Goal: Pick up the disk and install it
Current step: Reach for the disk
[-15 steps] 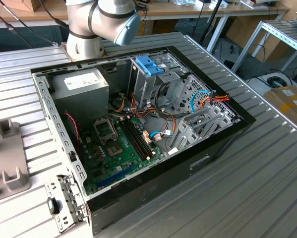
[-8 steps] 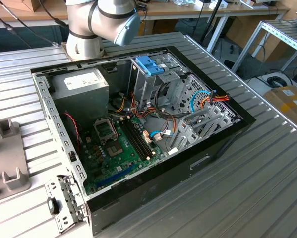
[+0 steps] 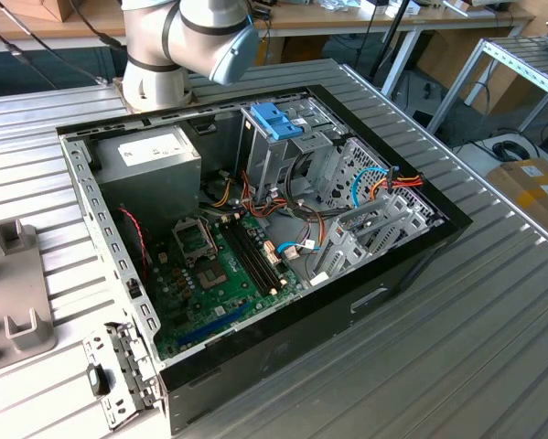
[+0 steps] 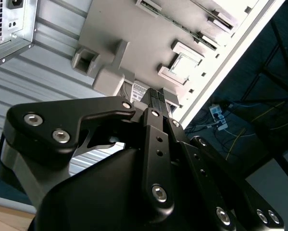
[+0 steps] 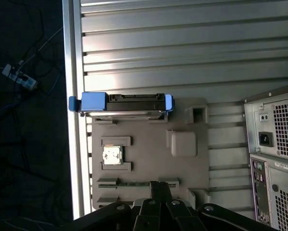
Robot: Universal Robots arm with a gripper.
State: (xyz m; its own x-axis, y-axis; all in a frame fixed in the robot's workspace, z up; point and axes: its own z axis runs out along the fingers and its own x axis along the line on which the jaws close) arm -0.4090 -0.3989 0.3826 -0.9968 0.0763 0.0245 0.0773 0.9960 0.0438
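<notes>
The disk (image 5: pixel 122 103) stands on its edge at one end of a grey fixture plate (image 5: pixel 148 163), a silver slab with a blue carrier frame showing at both ends. My gripper (image 5: pixel 158 186) hovers above about the middle of that plate, a short way to the side of the disk. Its two black fingers (image 4: pixel 156 98) are pressed together with nothing between them. In the exterior view the grey arm (image 3: pixel 187 37) rises behind the open computer case (image 3: pixel 255 229).
The drive cage with a blue handle (image 3: pixel 276 121) sits inside the case beside the grey power supply (image 3: pixel 150 160). The case's rear panel (image 5: pixel 273 159) is close to the plate. A small square chip (image 5: pixel 112 155) rests in the plate. The table edge (image 5: pixel 71 144) runs alongside the plate.
</notes>
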